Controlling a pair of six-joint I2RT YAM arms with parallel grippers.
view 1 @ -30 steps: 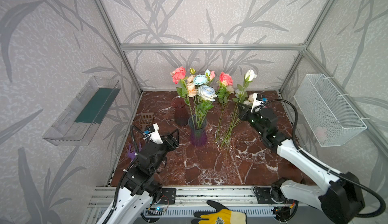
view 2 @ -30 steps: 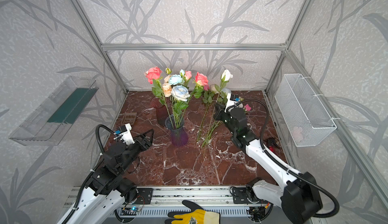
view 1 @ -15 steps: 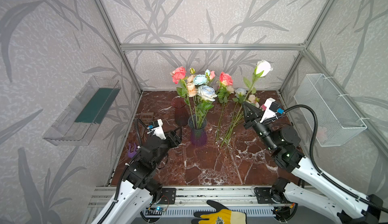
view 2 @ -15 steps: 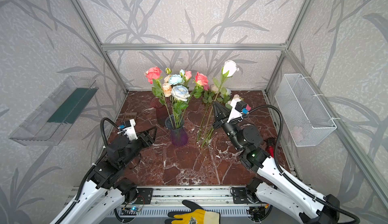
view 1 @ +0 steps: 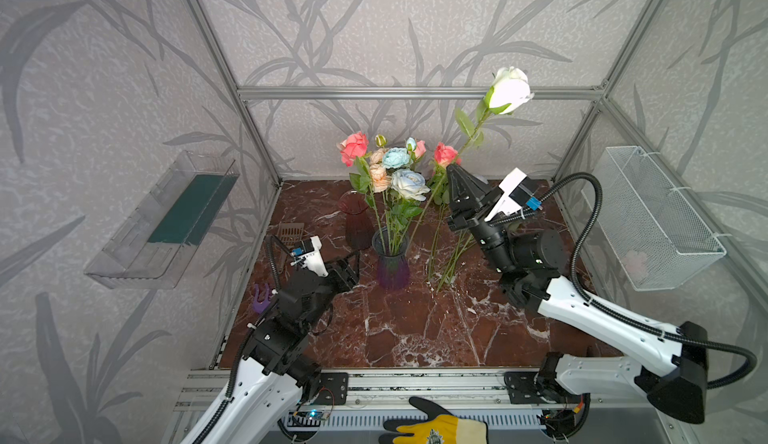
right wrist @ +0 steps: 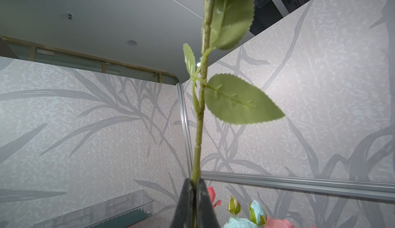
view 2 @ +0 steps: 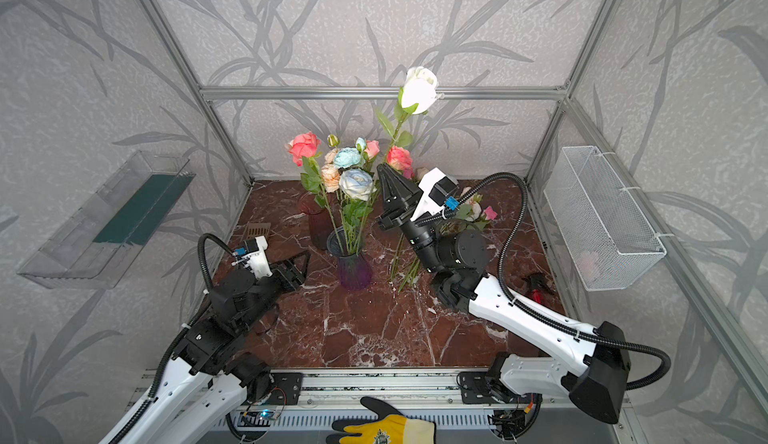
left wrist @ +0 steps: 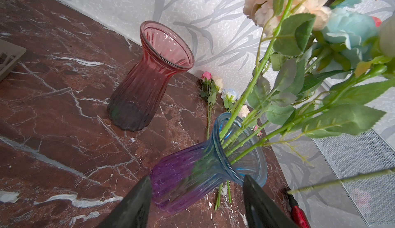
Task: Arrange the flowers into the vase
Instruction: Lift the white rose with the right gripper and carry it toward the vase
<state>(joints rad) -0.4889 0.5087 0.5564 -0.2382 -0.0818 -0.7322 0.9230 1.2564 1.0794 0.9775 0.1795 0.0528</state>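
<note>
Both jaws of my right gripper [right wrist: 193,181] are clenched on the green stem [right wrist: 199,130] of one white rose [view 1: 510,90]. The grip sits on the stem below its leaves [right wrist: 241,101]. From the jaws, the stem's long axis runs upward, steep but tilted, and leans away from the purple vase [view 1: 390,269]. The bloom is the top end and points up past the rear frame bar [view 1: 374,93]. In both top views the held rose stands higher than that vase, to the right of its mouth and clear of the table. The stem below the jaws sticks out toward the vase.

My left gripper [left wrist: 196,177] is released, with the jaws spread wide and grasping nothing. It points at the vase from the vase's left, near its body but apart from it in both top views.

Seated in the vase are flowers [view 1: 395,163] with pink, peach and pale blue heads, their stems roughly upright. To the right of the vase, loose stems [view 1: 449,254] lie flat on the marble table [view 1: 415,329]. Behind the vase, to its left, a red vase [view 1: 355,225] stands upright.
</note>
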